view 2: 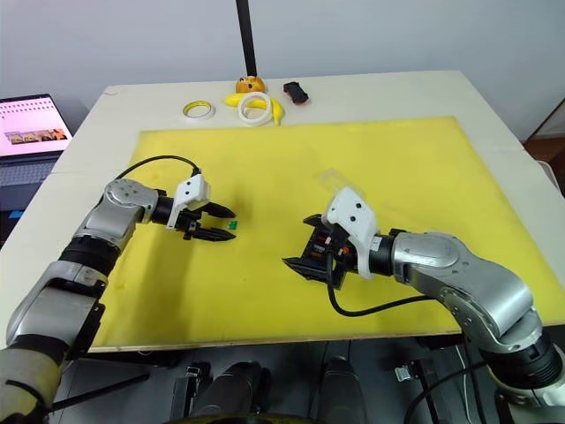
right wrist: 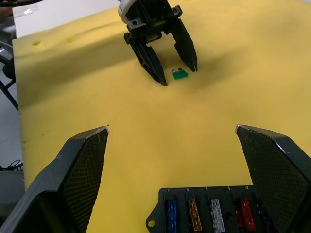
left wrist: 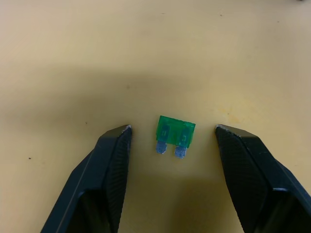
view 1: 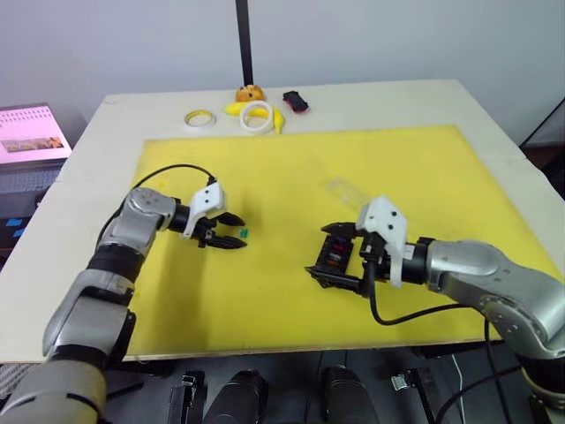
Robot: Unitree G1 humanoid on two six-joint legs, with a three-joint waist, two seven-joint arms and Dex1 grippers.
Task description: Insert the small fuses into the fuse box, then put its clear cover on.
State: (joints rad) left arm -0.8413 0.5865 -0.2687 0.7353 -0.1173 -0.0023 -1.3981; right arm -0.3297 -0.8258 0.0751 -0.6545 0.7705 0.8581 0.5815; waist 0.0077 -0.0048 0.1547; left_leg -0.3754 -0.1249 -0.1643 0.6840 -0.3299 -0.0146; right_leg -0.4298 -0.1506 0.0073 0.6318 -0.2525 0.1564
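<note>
- The left tool (left wrist: 172,141) is spread wide, with the green fuse (left wrist: 175,136) lying flat on the yellow mat (view 1: 291,168) midway between its fingertips, touching neither.
- To do this pick well, I judge the fingers should close evenly on the fuse's plastic body, not its two blades, so it stays square for insertion.
- The right tool (right wrist: 172,141) is also spread, with the fuse box (right wrist: 214,211) just ahead of its wrist between the fingers; blue, orange, grey and red fuses already sit in its slots.
- The clear cover (view 1: 344,190) lies on the mat just beyond the right tool.
</note>
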